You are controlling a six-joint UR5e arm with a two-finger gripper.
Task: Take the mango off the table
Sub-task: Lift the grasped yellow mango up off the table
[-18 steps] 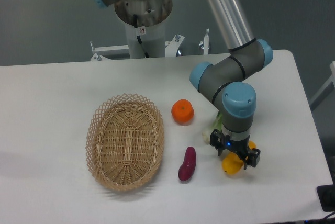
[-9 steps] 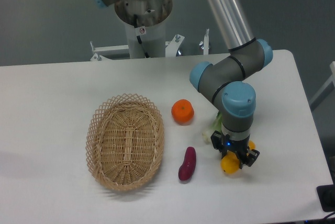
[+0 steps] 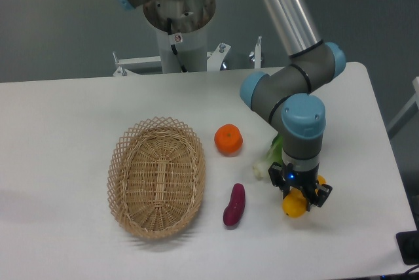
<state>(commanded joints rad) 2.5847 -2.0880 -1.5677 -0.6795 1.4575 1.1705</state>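
The mango (image 3: 294, 207) is yellow with an orange end and sits at the front right of the white table (image 3: 65, 123). My gripper (image 3: 303, 195) points straight down over it. The black fingers stand on either side of the fruit and are shut on the mango. The wrist hides most of the fruit, so only its yellow front end and a bit of orange behind the wrist show. I cannot tell whether the mango still touches the tabletop.
A dark purple sweet potato (image 3: 234, 205) lies just left of the gripper. A round orange (image 3: 228, 139) sits further back. A pale green and white vegetable (image 3: 270, 159) lies behind the wrist. A wicker basket (image 3: 157, 175) stands to the left.
The fingers have closed in on the mango. The wrist, gripper and mango have together shifted slightly to the right. The other things have not moved.
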